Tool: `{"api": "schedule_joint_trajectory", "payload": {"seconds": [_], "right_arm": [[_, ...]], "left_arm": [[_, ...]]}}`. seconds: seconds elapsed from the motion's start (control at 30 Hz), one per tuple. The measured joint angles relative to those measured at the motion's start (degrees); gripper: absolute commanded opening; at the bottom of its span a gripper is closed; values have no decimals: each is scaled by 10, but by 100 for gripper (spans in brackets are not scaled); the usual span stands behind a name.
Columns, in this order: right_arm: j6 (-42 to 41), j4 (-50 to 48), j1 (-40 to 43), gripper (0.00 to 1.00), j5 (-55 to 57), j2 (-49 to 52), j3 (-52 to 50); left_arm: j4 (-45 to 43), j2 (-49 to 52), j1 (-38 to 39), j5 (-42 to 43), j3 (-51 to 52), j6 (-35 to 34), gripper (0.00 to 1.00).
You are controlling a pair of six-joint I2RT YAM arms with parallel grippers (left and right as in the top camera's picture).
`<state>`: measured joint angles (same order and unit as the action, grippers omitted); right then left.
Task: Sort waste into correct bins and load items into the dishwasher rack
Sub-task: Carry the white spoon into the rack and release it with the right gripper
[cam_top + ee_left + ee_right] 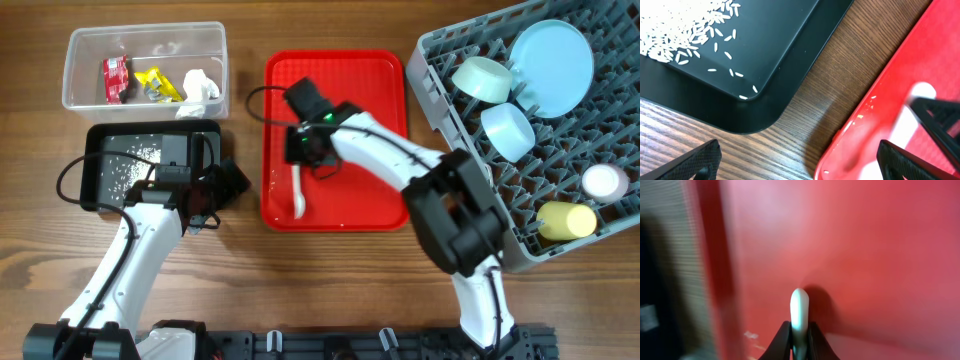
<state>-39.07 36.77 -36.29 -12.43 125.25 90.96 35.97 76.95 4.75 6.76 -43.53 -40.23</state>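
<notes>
Spoon [299, 195]: handle pinched in right tool [303, 152], over red tray [375, 90]
Left tool [232, 182]: wide, empty (between black tray [95, 170] and red tray)
Unclear: right wrist view blurred

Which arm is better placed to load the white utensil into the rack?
Right. The right gripper is shut on the white utensil, and the dishwasher rack lies on that side. The left gripper hangs open by the black tray.
</notes>
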Motion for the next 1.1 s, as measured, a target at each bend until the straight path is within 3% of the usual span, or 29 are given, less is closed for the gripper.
{"api": "schedule_joint_trajectory", "payload": {"seconds": [0.17,0.3,0.47,0.57,0.8,1.1], "right_arm": [[137,129,78,4,-7,-61,16],[252,214,156,5,9,-172,34],[402,278,258,5,49,-324,51],[497,307,294,4,61,-366,54],[675,324,336,4,75,-342,33],[715,301,379,4,100,-261,11]], "left_arm": [[0,0,0,0,0,0,100],[0,0,0,0,0,0,100],[0,0,0,0,0,0,100],[0,0,0,0,0,0,100],[0,0,0,0,0,0,100],[0,0,0,0,0,0,100]]}}
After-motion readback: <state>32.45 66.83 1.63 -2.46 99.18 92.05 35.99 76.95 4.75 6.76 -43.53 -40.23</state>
